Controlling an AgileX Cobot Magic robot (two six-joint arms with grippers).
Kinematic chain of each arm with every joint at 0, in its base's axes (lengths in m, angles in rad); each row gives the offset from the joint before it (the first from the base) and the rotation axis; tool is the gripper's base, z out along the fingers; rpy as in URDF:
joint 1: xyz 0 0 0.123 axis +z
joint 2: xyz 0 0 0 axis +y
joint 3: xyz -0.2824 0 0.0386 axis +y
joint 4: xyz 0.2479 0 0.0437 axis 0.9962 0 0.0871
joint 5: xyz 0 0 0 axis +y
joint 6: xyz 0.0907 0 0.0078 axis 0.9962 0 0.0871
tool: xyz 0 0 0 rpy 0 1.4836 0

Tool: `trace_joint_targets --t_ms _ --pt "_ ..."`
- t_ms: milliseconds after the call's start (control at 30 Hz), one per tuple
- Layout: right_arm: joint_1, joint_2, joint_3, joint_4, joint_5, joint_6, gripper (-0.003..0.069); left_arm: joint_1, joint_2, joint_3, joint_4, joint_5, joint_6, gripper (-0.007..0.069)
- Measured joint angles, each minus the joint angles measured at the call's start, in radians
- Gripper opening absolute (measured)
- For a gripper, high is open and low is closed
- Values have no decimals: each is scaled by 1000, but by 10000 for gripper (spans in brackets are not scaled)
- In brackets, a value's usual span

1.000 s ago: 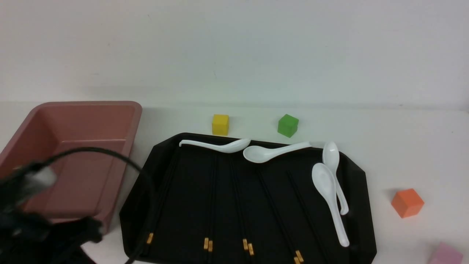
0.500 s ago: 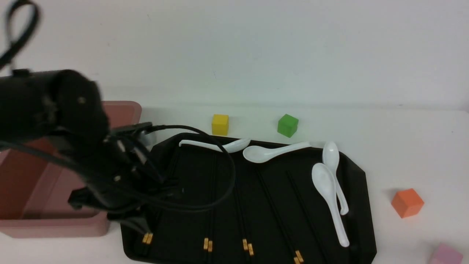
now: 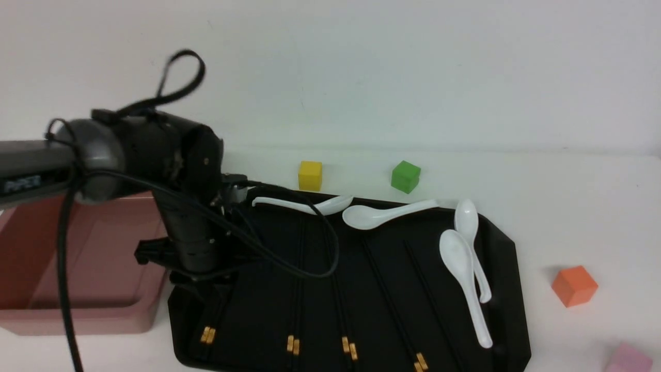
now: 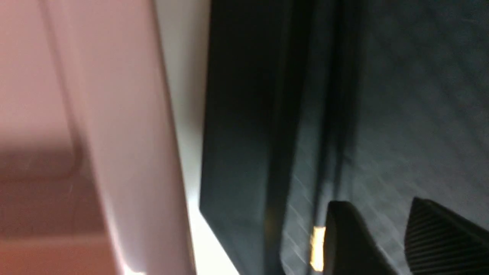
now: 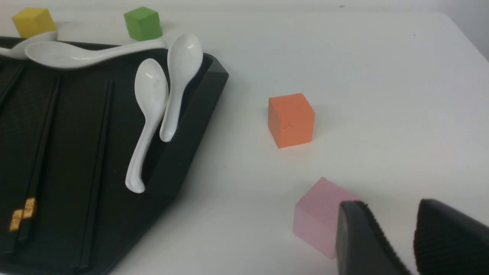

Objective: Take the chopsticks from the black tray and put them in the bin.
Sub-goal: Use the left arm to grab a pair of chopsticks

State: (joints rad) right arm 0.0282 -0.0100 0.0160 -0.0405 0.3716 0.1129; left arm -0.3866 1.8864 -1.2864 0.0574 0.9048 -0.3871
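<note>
Left arm (image 3: 170,170) has swung in within the last second: it was low over the bin, and now it stands over the tray's bin-side strip. It is sharper than half a second ago, so I judge it is slowing.

Chopsticks (image 3: 295,310): four pairs, all lying on the black tray (image 3: 508,268) with their gold bands at the tray's near edge, same spots as before. None is lifted. No chopsticks show in the part of the bin (image 3: 77,315) that is visible, though the arm hides some of it. The bin touches or nearly touches the tray's side.

Left gripper (image 4: 378,208) is low over the tray floor by the pair nearest the bin (image 3: 207,335). Its jaws are parted a little with nothing between them. In the wrist view that pair's band sits just beside the bin-side finger, not between the jaws. Judgement: this is the reach step, the grasp is not yet made, and the task is barely begun.

Right gripper (image 5: 389,208) is off the tray on the side away from the bin, just beside the pink cube (image 5: 321,214). Its jaws are slightly parted and empty.

Unmoved:
- White spoons (image 3: 467,279) along the tray's far edge and the side away from the bin
- Yellow cube (image 3: 310,175) and green cube (image 3: 405,176) beyond the tray
- Orange cube (image 3: 574,285) beside the tray

Writing: white lettering (image 3: 20,183) on the left arm link, blurred, looks like "PiPER". Nothing else is readable.
</note>
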Motion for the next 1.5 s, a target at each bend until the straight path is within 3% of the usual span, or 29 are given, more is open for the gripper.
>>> trace_joint_targets --t_ms 200,1167,1500 --pt "0 0 0 0 0 0 240 0 49 0 26 -54 3 291" --pt "0 0 0 0 0 0 240 0 106 -13 46 -124 5 291" --pt "0 0 0 0 0 0 240 0 121 -94 46 4 5 291"
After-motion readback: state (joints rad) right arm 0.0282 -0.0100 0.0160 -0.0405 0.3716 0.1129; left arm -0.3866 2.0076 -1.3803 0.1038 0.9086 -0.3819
